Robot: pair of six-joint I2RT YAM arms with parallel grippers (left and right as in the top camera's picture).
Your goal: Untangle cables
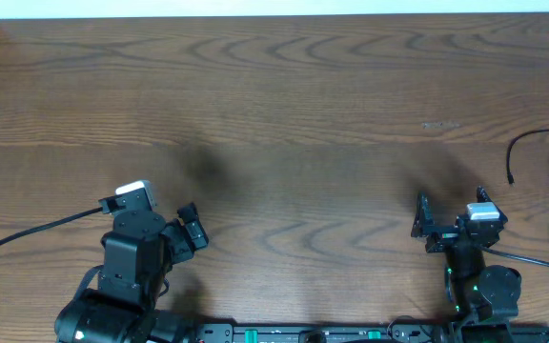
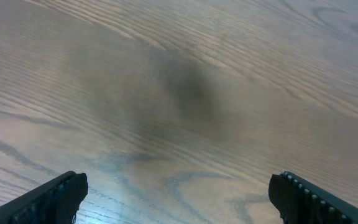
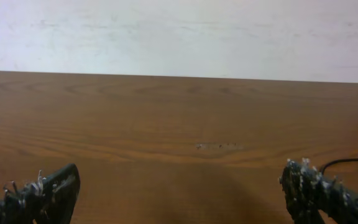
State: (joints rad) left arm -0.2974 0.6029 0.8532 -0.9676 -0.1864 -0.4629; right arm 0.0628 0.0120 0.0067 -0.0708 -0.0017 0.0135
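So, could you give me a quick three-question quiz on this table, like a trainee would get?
1. True or false: the cables lie near the table's right edge, further right than the right gripper.
2. What does the left gripper hold? A) a black cable B) nothing C) a white cable
3. Fill in: the jaws of both grippers stand ____.
Key: 1 true; 2 B; 3 open.
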